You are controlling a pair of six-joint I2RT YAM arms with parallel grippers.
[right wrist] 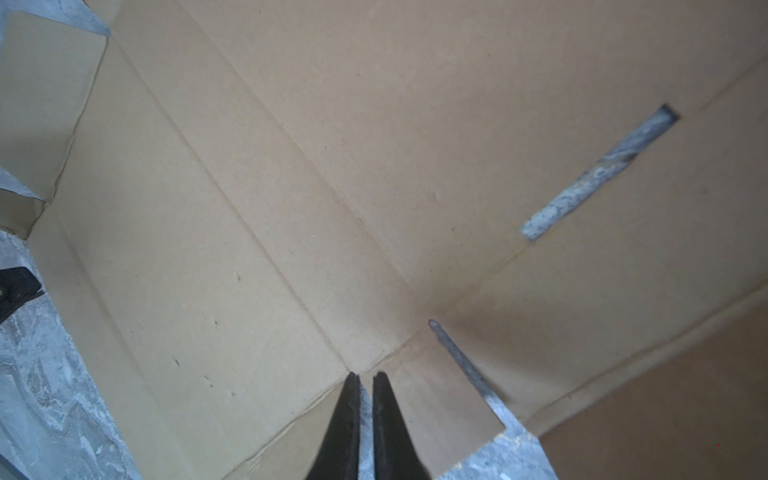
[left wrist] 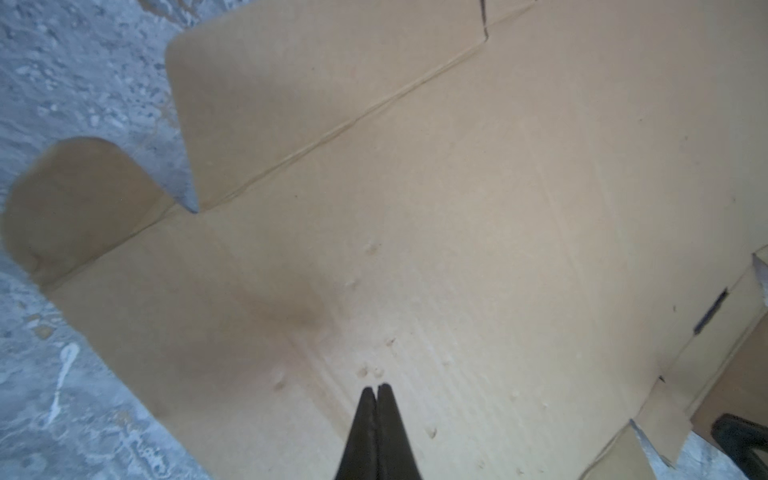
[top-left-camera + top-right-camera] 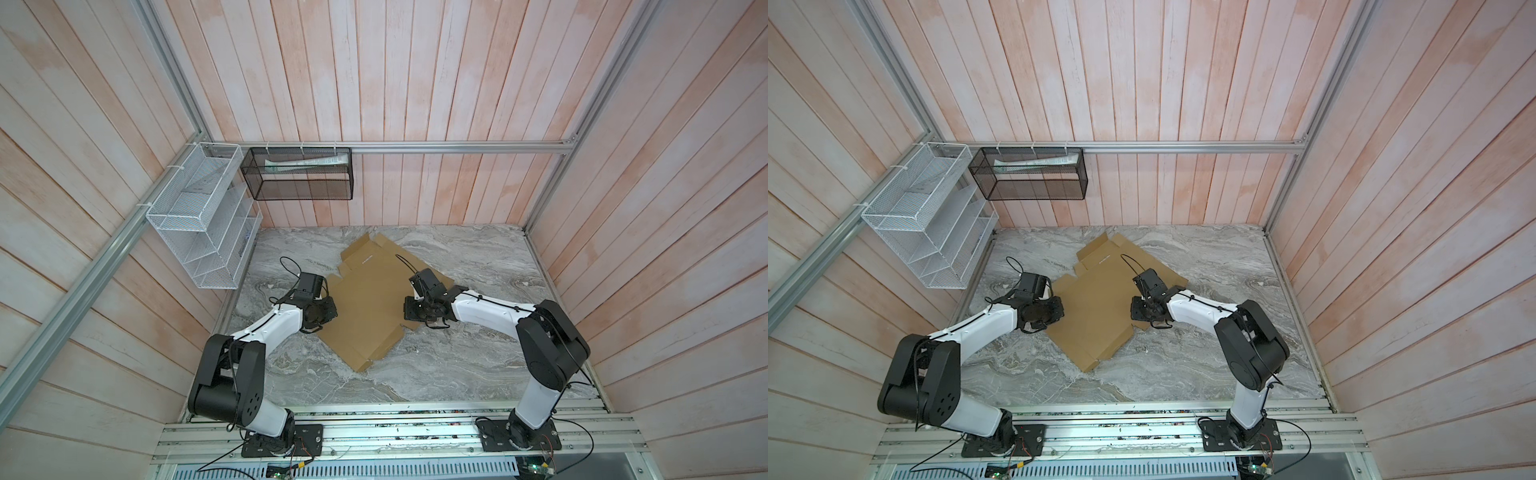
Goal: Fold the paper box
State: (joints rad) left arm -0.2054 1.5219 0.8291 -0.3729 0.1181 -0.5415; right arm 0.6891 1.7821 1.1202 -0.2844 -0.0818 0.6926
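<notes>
The paper box (image 3: 370, 307) (image 3: 1096, 307) lies as a flat tan cardboard sheet, turned diagonally, in the middle of the marble table (image 3: 457, 365). A flap at its far end is slightly raised. My left gripper (image 3: 323, 312) (image 3: 1045, 312) points down over the sheet's left edge. In the left wrist view it (image 2: 377, 386) is shut and empty, tips just above the dented main panel (image 2: 457, 208). My right gripper (image 3: 417, 309) (image 3: 1142, 309) is over the sheet's right side. Its fingers (image 1: 366, 374) are almost together with nothing between them, tips at a cut between a flap and a small tab (image 1: 440, 395).
A white wire rack (image 3: 199, 220) hangs on the left wall. A black mesh basket (image 3: 299, 174) holding a white packet hangs on the back rail. Wooden walls close in the table on three sides. The arm bases stand on the front rail (image 3: 399, 432).
</notes>
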